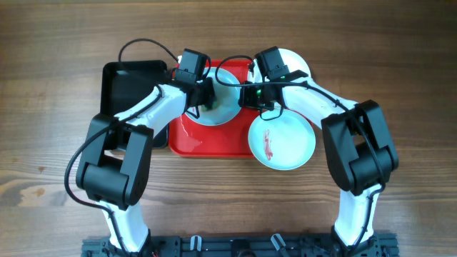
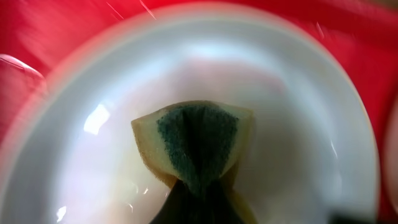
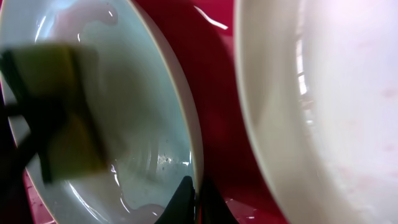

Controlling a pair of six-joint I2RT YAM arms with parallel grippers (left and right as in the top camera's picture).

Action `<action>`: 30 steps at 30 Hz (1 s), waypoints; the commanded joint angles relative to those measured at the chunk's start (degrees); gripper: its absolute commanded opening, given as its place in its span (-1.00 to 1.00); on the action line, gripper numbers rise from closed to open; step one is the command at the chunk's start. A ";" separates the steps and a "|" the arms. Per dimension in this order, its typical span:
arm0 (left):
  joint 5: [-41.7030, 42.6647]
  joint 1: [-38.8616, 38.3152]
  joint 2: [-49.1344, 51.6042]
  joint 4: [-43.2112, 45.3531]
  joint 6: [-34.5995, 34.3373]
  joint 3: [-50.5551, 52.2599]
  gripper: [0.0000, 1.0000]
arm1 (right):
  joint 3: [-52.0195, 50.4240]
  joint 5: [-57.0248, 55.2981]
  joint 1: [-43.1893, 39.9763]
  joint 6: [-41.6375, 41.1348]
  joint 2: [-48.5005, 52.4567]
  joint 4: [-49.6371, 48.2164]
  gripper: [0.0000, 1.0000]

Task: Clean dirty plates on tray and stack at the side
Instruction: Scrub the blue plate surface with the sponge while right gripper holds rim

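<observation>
Sponge (image 2: 198, 146), yellow foam, green scouring face, clamped in left hand (image 2: 198, 202), right hand (image 3: 194, 199) pinching glossy mint plate (image 3: 143, 93) rim.

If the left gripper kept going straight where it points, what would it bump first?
The pale plate, I think: the sponge in the left gripper looks pressed on it.

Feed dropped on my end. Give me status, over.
Left gripper shut on sponge, pressed into mint plate on red tray. Right gripper pinching that plate's rim. Sauce-streaked plate not yet wiped. No obstruction seen.
</observation>
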State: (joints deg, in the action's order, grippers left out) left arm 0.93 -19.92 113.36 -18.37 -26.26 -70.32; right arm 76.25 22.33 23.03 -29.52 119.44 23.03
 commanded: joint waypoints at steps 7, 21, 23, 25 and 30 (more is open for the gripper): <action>-16.22 0.63 1.92 -8.00 -0.68 1.09 -0.92 | -0.04 3.23 1.18 0.98 1.36 0.57 -0.91; 12.13 0.70 1.92 -24.90 25.62 1.09 -0.92 | -0.04 3.21 1.18 1.01 1.36 0.55 -0.92; 12.13 0.70 1.92 -25.92 28.04 1.09 -0.92 | -0.04 3.23 1.18 1.01 1.36 0.55 -0.91; 12.15 0.70 1.92 -26.34 30.64 1.09 -0.92 | -0.04 3.19 1.18 1.01 1.36 0.55 -0.91; 16.68 0.66 1.92 -27.10 38.51 1.09 -0.92 | -0.04 3.04 1.18 1.03 1.36 0.55 -0.91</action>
State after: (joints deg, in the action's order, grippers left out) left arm 8.36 -18.24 111.85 -42.92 2.57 -72.44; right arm 76.25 24.51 23.94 -27.14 119.44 23.97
